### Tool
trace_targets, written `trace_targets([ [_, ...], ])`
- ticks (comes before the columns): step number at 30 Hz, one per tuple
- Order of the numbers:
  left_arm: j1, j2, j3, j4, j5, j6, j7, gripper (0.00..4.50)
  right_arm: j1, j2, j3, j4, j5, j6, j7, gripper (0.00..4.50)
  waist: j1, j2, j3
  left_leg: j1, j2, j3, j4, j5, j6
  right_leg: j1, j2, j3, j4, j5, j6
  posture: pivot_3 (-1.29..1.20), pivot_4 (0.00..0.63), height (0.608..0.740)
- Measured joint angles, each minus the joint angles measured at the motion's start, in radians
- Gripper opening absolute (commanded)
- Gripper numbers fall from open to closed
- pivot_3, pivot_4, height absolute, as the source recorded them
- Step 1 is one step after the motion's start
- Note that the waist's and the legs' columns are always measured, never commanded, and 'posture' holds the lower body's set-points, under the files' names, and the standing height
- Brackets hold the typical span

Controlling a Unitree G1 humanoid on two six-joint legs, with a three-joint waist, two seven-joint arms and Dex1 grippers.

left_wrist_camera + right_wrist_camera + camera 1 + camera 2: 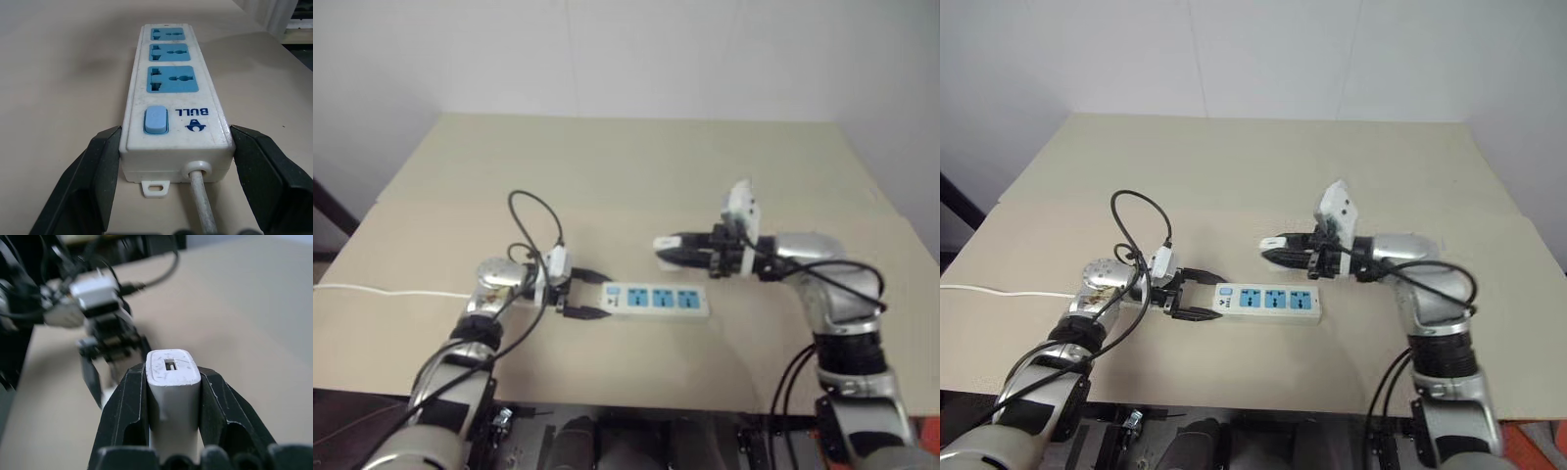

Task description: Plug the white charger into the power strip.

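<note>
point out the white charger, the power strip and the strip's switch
white charger point(173, 368), right wrist view, its end face
power strip point(172, 105), left wrist view, its top face
switch point(156, 120), left wrist view, its blue rocker

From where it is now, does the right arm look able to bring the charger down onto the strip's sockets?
Probably yes: the right end effector holds the charger above the power strip, whose three sockets lie uncovered.

The right gripper point(662, 245) is clamped tight, pointing level toward the left arm; the left gripper point(587, 296) is closed on the power strip, low.
</note>
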Motion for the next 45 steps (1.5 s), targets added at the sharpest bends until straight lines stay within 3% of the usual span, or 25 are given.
trace_targets([
  [3, -0.006, 0.0, -0.01, 0.012, -0.004, -0.007, -0.001, 3.17, 0.002, 0.067, -0.022, 0.079, 0.056, -0.071, 0.006, 1.1, 0.0, 0.0, 0.0, 0.0, 0.0, 0.0, 0.0, 0.0, 0.0, 0.0, 0.0, 0.0, 0.0, 0.0, 0.0, 0.0, 0.15, 0.74],
  [14, -0.008, 0.02, -0.038, 0.018, -0.026, -0.023, -0.001, 3.17, 0.061, 0.125, 0.044, 0.315, 0.052, -0.377, 0.164, 1.1, -0.01, 0.0, 0.0, 0.002, 0.001, -0.001, 0.0, 0.0, 0.0, 0.001, 0.001, 0.001, 0.001, 0.0, 0.0, 0.0, 0.15, 0.74],
  [26, -0.014, 0.02, -0.038, 0.033, -0.031, -0.024, -0.006, 3.17, -0.013, 0.136, 0.089, 0.516, 0.01, -0.492, 0.21, 1.1, -0.011, 0.0, 0.0, 0.002, 0.001, -0.001, 0.0, 0.0, 0.0, 0.001, 0.001, 0.001, 0.002, 0.0, 0.0, 0.0, 0.15, 0.74],
  [45, -0.014, 0.02, -0.034, 0.033, -0.033, -0.022, -0.006, 3.17, -0.038, 0.163, 0.096, 0.594, -0.013, -0.565, 0.191, 1.1, -0.012, 0.0, 0.0, 0.002, 0.001, -0.002, 0.0, 0.0, 0.0, 0.001, 0.001, 0.001, 0.002, 0.0, 0.0, 0.0, 0.15, 0.74],
])
